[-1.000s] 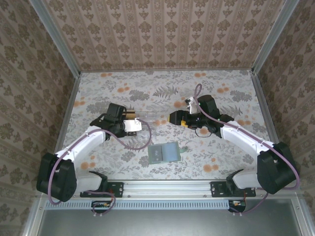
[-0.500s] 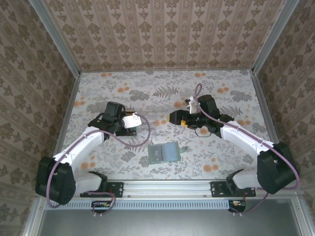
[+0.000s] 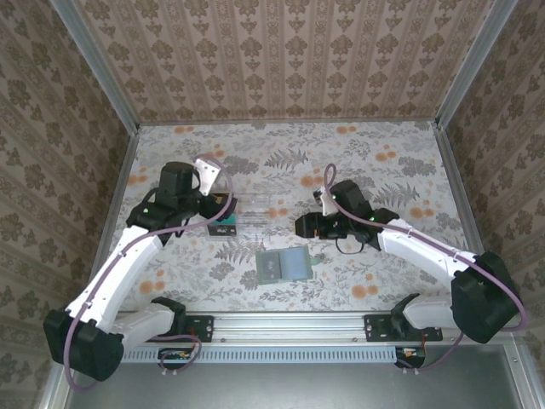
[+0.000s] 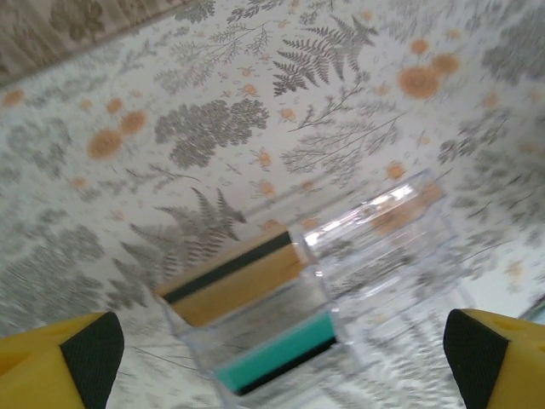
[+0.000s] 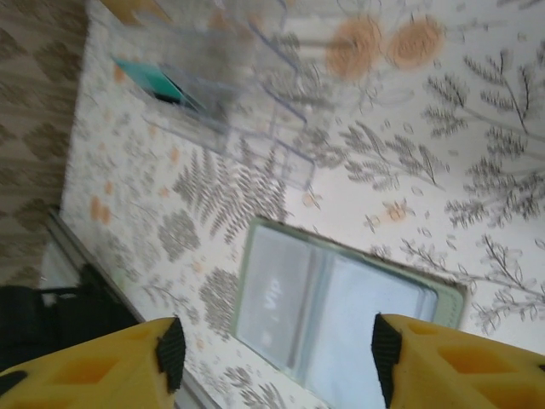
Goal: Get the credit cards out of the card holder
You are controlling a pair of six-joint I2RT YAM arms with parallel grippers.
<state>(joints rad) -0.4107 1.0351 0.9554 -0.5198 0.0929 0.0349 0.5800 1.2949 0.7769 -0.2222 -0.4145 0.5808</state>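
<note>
Wallpapered walls enclose a floral tabletop. Top view: the card holder lies opened flat near the front edge, between the two arms, with its grey and light-blue inner panels facing up. A clear tray sits just behind it, to the left. The left pincer is at the left end of the tray, where a teal credit card is visible. The right pincer is beside the right end of the tray, above the holder's far right corner. Left wrist view: the pincer's fingers are spread wide with nothing between them. Below them, one tray compartment contains a tan card with a dark stripe, and the adjacent compartment contains the teal card. Right wrist view: the fingers are likewise spread and empty. The open holder lies between them, with the tray beyond.
</note>
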